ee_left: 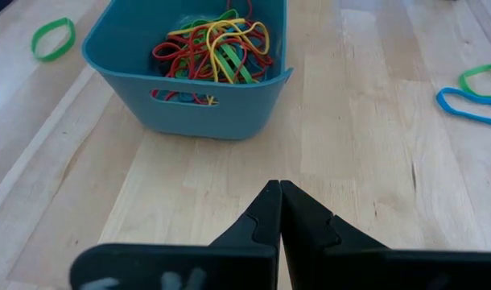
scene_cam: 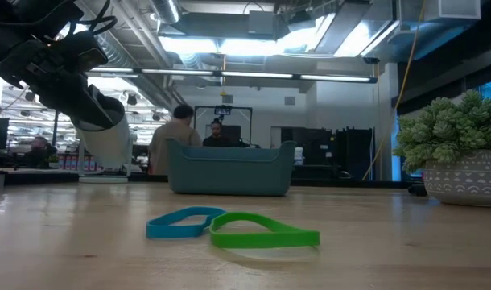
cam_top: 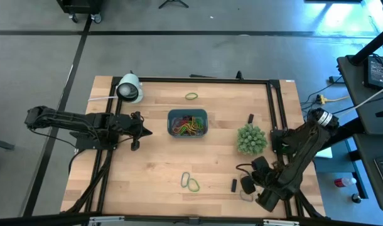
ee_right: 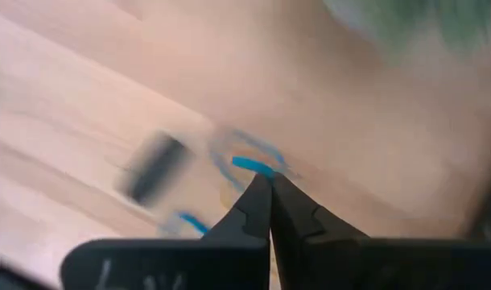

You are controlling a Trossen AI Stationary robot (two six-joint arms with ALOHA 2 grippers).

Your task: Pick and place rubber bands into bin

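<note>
Left tool [ee_left: 279, 187], pinched together on nothing, waits just left of the blue bin [cam_top: 187, 122], likely keeping clear. Inside lies a tangle of rubber bands [ee_left: 216, 44]; that wrist view and the overhead one show them plainly. Loose blue and green bands [scene_cam: 229, 227] lie nearer the front edge. Right tool [ee_right: 270, 179] has its tips together on a blue band [ee_right: 253, 166] above the tabletop [cam_top: 154, 166], apparently lifting it; overhead hides this.
</note>
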